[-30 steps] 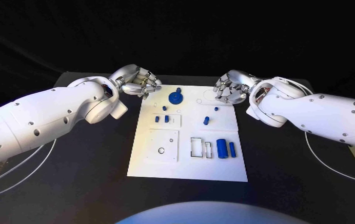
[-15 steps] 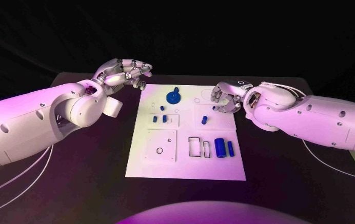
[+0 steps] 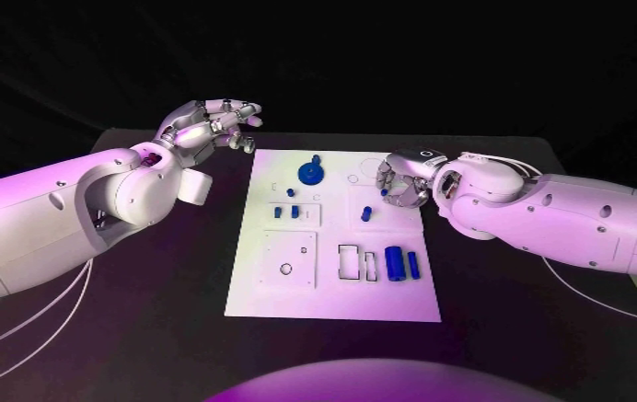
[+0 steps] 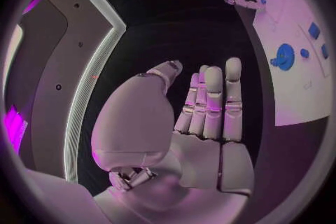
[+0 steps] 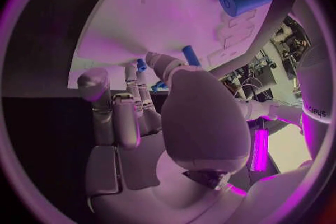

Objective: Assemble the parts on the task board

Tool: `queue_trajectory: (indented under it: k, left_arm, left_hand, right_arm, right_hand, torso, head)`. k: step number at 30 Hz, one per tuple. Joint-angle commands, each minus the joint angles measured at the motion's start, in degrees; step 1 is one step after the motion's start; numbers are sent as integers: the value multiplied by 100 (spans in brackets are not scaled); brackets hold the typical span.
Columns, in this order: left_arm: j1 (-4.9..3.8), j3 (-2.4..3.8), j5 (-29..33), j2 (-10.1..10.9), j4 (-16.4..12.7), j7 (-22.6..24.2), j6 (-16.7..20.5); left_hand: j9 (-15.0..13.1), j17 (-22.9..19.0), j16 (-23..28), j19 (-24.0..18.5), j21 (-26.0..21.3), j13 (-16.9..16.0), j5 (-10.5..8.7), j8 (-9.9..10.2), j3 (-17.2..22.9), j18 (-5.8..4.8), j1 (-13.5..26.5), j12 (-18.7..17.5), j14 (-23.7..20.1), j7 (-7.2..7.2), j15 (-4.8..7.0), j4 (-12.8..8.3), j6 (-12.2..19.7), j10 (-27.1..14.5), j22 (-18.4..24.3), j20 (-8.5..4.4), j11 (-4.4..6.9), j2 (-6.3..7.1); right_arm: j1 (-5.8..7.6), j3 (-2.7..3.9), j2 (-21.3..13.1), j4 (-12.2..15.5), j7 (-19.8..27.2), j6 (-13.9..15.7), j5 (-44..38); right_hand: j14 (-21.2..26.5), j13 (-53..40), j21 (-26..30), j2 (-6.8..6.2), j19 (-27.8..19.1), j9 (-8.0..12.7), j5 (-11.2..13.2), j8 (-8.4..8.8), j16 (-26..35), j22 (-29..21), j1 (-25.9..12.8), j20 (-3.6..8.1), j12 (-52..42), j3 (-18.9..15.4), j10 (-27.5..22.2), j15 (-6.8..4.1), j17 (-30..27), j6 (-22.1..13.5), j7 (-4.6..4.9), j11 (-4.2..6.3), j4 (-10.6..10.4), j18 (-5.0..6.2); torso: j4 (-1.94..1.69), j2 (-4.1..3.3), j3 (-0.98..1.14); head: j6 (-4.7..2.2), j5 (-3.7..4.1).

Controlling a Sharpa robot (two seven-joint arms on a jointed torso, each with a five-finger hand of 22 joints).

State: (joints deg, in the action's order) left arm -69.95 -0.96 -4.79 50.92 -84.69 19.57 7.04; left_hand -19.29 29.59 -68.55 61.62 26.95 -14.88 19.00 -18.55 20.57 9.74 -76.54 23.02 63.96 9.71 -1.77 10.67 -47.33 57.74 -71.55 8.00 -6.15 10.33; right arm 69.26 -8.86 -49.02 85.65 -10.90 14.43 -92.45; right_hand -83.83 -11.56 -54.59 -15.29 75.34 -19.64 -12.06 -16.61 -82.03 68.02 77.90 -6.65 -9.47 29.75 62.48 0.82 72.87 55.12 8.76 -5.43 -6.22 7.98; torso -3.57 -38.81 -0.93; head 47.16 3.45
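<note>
The task board (image 3: 335,236) is lying flat in the middle of the black table (image 3: 531,264), and every place below is being given relative to it. The right hand (image 3: 401,179) is hovering over the board's far right part, its fingers (image 5: 129,109) slightly apart and holding nothing, their tips hanging close above a small blue peg (image 3: 370,215) standing there; in the right wrist view that peg (image 5: 190,56) is showing just past the fingertips, apart from them. So the step in hand appears to be the reach for this peg, with the grasp not yet made. The left hand (image 3: 209,127) is waiting off the board's far left corner, raised, its fingers (image 4: 213,102) straight and side by side, empty. Other parts are lying untouched: a round blue gear (image 3: 313,175) near the far edge, small blue pieces (image 3: 287,211) in the left middle, and two blue cylinders (image 3: 402,263) by the near right side beside a rectangular slot (image 3: 352,263). The next move is probably calling for a lowering of the right fingertips around the peg, a pinch on its sides, and a straight lift.
</note>
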Motion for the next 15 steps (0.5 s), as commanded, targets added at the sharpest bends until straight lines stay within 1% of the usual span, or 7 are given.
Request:
queue_trajectory:
  k: [1,2,3,7,11,15]
  left_arm:
    - [-2,4,149,6,0,133,-104]
    - [-2,4,149,8,2,130,-111]
    - [-2,4,146,9,2,127,-117]
    - [-2,4,110,10,1,112,-144]
    - [-2,4,79,7,-4,94,-164]
    - [-2,4,44,11,-11,71,-178]
  left_hand:
    - [6,-7,22,11,-24,6,25,-17,36,72,-13,19,-12,-9,2,-12,6,8,8,-7,40,-34]
    - [6,-7,22,11,-24,6,25,-17,36,72,-13,19,-12,-9,2,-12,6,8,8,-7,40,-34]
    - [6,-7,22,11,-24,6,25,-17,36,72,-13,19,-12,-9,2,-12,6,8,8,-7,40,-34]
    - [8,-11,26,17,-26,9,38,-17,40,72,-19,19,-9,-9,2,-14,11,4,13,-9,40,-33]
    - [9,-14,29,21,-28,11,49,-17,43,71,-24,19,-7,-8,2,-17,14,-1,17,-9,39,-31]
    - [9,-14,29,21,-28,11,49,-17,43,71,-24,19,-7,-8,2,-17,14,-1,17,-9,39,-31]
  right_arm:
    - [-28,-10,18,-1,-34,-18,-100]
    - [-31,-10,23,-2,-38,2,-97]
    - [-34,-10,27,-2,-42,12,-95]
    - [-50,-10,49,-17,-76,12,-100]
    - [-80,-9,80,-49,-132,-24,-146]
    - [-126,-9,110,-69,-206,-97,-260]
  right_hand:
    - [-262,52,-77,98,65,-1,93,0,-44,49,28,27,70,158,141,-26,45,102,-21,26,7,-71]
    - [-267,65,-109,122,81,-7,134,-8,-54,73,39,34,82,216,198,-38,62,136,-34,38,10,-77]
    - [-272,85,-125,162,90,-24,224,-28,-65,92,64,53,109,341,314,-63,77,208,-61,63,29,-79]
    - [-279,100,-166,211,107,-75,257,-84,-83,134,83,90,146,507,509,-104,106,339,-107,113,79,-86]
    - [-285,105,-189,226,117,-94,264,-97,-97,155,82,102,166,551,556,-114,132,366,-117,128,97,-90]
    - [-297,107,-251,241,141,-139,260,-133,-121,207,101,124,199,622,657,-139,179,429,-140,154,166,-102]
  torso:
    - [0,3,1]
    - [0,3,1]
    - [1,2,1]
    - [1,1,3]
    - [1,1,7]
    - [2,-1,7]
  head:
    - [3,-1]
    - [4,-1]
    - [5,-1]
    - [9,3]
    - [14,5]
    - [33,10]
